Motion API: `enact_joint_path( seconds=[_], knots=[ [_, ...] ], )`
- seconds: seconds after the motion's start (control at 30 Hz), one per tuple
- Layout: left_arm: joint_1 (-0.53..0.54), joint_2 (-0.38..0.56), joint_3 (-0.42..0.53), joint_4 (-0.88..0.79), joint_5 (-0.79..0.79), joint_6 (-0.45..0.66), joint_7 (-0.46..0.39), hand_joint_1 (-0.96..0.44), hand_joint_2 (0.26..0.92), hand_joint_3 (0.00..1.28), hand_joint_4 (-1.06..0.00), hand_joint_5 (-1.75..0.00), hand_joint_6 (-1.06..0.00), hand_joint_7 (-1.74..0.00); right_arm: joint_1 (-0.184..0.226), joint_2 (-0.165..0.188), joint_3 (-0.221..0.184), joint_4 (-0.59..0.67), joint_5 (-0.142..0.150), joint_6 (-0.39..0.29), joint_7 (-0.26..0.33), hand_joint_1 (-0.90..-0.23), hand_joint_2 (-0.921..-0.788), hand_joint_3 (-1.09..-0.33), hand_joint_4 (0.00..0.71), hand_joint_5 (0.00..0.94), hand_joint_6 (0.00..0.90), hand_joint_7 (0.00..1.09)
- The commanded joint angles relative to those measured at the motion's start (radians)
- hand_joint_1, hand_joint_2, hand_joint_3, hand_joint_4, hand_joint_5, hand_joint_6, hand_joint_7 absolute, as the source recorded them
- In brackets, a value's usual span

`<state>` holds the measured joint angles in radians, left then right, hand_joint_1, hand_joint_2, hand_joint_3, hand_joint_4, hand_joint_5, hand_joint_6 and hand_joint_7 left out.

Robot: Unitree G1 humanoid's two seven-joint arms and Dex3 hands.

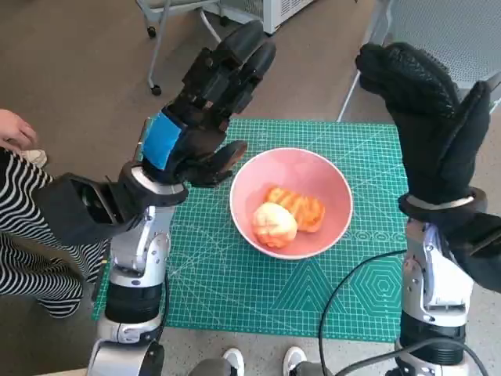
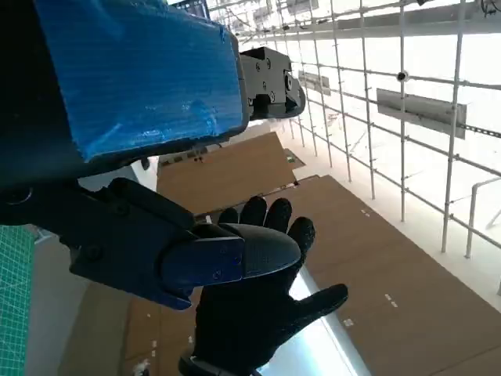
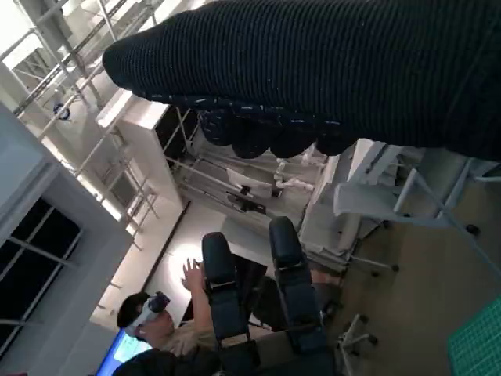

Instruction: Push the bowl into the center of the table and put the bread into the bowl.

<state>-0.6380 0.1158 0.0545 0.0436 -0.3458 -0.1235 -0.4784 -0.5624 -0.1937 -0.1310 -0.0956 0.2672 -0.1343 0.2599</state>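
Black left hand [image 1: 205, 117] raised, fingers spread, empty, gloved right hand [image 1: 430, 117] likewise, bread [image 1: 286, 215] in pink bowl [image 1: 333, 176]

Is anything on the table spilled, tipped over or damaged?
Nothing stands out. The pink bowl sits upright on the green mat with two pieces of bread inside. The left hand and the right hand are raised and hold nothing.

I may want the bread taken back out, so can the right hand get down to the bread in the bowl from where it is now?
Probably yes. The right hand is raised beside the pink bowl and holds nothing, and the bowl is open-topped with the bread lying uncovered inside. The left hand is up on the other side, not over the bowl.
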Motion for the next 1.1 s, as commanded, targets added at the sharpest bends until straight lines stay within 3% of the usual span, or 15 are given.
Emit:
enact_joint_path(
  seconds=[0.03, 0.33, 0.67, 0.73, 0.8, 0.83, 0.9, 0.97, 1.1],
  knots=[
    [0.014, 0.009, -0.005, -0.021, 0.006, 0.005, -0.002, -0.70, 0.921, 0.52, -0.05, -0.02, 0.00, -0.30, 0.009, -0.005, 0.004, 0.012, -0.017, 0.007, -0.004, -0.691, -0.921, -0.631, 0.216, 0.003, 0.093, 0.52],
    [0.015, 0.014, -0.003, -0.027, 0.003, 0.011, -0.003, -0.66, 0.921, 0.50, -0.04, -0.01, 0.00, -0.30, 0.010, -0.002, 0.004, 0.020, -0.016, 0.006, -0.005, -0.689, -0.921, -0.635, 0.214, 0.001, 0.085, 0.52],
    [0.013, 0.021, 0.004, -0.028, 0.001, 0.019, 0.004, -0.62, 0.906, 0.39, -0.04, -0.02, 0.00, -0.32, 0.011, 0.002, 0.007, 0.028, -0.016, 0.003, -0.006, -0.663, -0.921, -0.640, 0.212, 0.000, 0.086, 0.53],
    [0.015, 0.020, 0.010, -0.030, 0.000, 0.016, 0.011, -0.56, 0.882, 0.37, -0.04, -0.03, 0.00, -0.36, 0.012, 0.001, 0.008, 0.028, -0.016, 0.002, -0.006, -0.663, -0.921, -0.641, 0.211, 0.000, 0.085, 0.54],
    [0.020, 0.016, 0.016, -0.031, 0.005, 0.006, 0.024, -0.42, 0.844, 0.40, -0.06, -0.05, 0.00, -0.44, 0.014, 0.001, 0.007, 0.028, -0.015, 0.002, -0.006, -0.664, -0.921, -0.642, 0.211, 0.000, 0.085, 0.54],
    [0.023, 0.014, 0.018, -0.031, 0.008, 0.001, 0.029, -0.30, 0.802, 0.46, -0.07, -0.08, 0.00, -0.49, 0.016, 0.000, 0.007, 0.028, -0.014, 0.001, -0.005, -0.664, -0.921, -0.642, 0.211, 0.000, 0.084, 0.54],
    [0.025, 0.006, 0.019, -0.025, 0.016, -0.015, 0.044, -0.21, 0.765, 0.52, -0.07, -0.13, 0.00, -0.53, 0.017, -0.001, 0.006, 0.028, -0.012, 0.001, -0.004, -0.664, -0.921, -0.642, 0.211, 0.000, 0.084, 0.54],
    [0.027, -0.004, 0.017, -0.020, 0.024, -0.025, 0.061, -0.06, 0.699, 0.64, -0.02, -0.32, 0.00, -0.62, 0.018, -0.001, 0.005, 0.028, -0.010, 0.001, -0.003, -0.664, -0.921, -0.642, 0.210, 0.000, 0.083, 0.54],
    [0.028, -0.013, 0.009, -0.017, 0.040, -0.040, 0.076, 0.01, 0.680, 0.69, -0.01, -0.43, 0.00, -0.68, 0.018, -0.002, 0.004, 0.032, -0.008, 0.001, -0.001, -0.666, -0.921, -0.643, 0.210, 0.001, 0.081, 0.54]
  ],
)
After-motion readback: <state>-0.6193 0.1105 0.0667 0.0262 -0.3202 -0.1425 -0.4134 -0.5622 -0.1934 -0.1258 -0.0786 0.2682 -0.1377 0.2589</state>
